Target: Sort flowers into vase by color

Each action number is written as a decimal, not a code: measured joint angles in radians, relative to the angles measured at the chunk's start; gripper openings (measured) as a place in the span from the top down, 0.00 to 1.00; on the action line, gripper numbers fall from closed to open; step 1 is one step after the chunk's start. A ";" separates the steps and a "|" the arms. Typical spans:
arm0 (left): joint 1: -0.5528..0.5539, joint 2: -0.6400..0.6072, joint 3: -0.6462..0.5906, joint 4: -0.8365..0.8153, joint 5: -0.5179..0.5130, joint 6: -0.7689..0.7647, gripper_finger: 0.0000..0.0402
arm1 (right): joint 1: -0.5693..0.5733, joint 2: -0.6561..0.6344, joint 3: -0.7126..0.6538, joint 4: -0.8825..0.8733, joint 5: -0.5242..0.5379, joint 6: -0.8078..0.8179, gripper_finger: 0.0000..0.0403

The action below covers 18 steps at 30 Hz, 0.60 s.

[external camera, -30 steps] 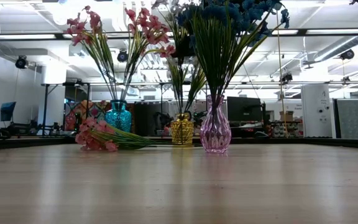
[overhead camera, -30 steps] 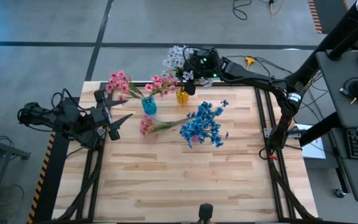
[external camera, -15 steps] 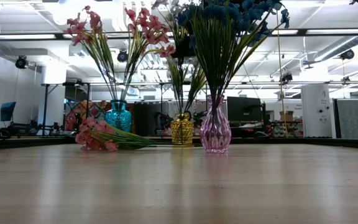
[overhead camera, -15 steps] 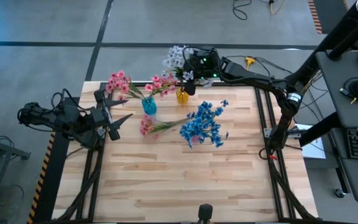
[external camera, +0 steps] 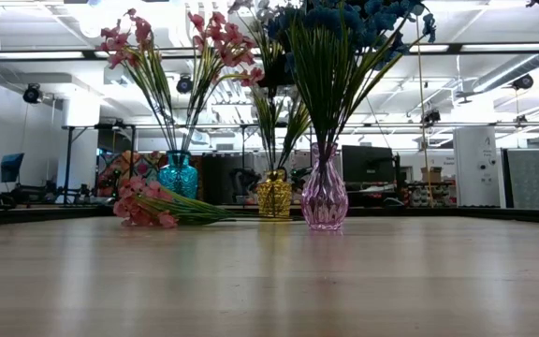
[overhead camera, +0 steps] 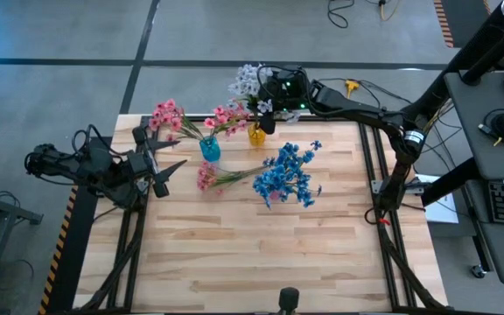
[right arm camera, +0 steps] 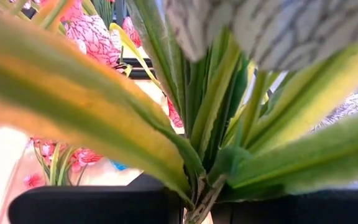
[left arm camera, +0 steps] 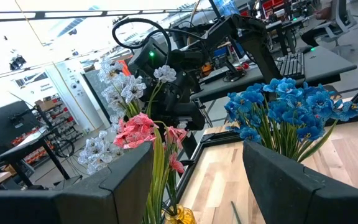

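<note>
A white-lavender spray [overhead camera: 248, 82] stands in the yellow vase [overhead camera: 256, 135] at the far edge, and my right gripper [overhead camera: 266, 120] is shut on its stems above the vase. Pink sprays [overhead camera: 166, 115] stand in the teal vase [external camera: 178, 175]. Blue sprays [overhead camera: 287, 175] stand in the pink glass vase [external camera: 325, 197]. One more pink spray [overhead camera: 213, 175] lies flat on the table. My left gripper [overhead camera: 166, 171] hovers open at the left edge with nothing between its fingers [left arm camera: 104, 186]. My right gripper pinches the white-lavender spray's bundled green stems [right arm camera: 199, 198] between its two fingers, below the blooms and among the leaves. The fingers come from the table's right side, slanting slightly down, across the stems. The spray stands upright, its lower stems in the yellow vase's mouth [external camera: 274, 174].
The three vases stand close together in the table's far half. The near half of the wooden table [overhead camera: 261, 262] holds nothing. The right arm [overhead camera: 357, 109] stretches along the far edge. Beyond the table are desks and lab equipment.
</note>
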 joint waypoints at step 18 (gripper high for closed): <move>0.000 0.000 0.000 0.000 0.000 0.000 0.43 | 0.000 0.000 0.000 0.000 0.000 0.015 0.65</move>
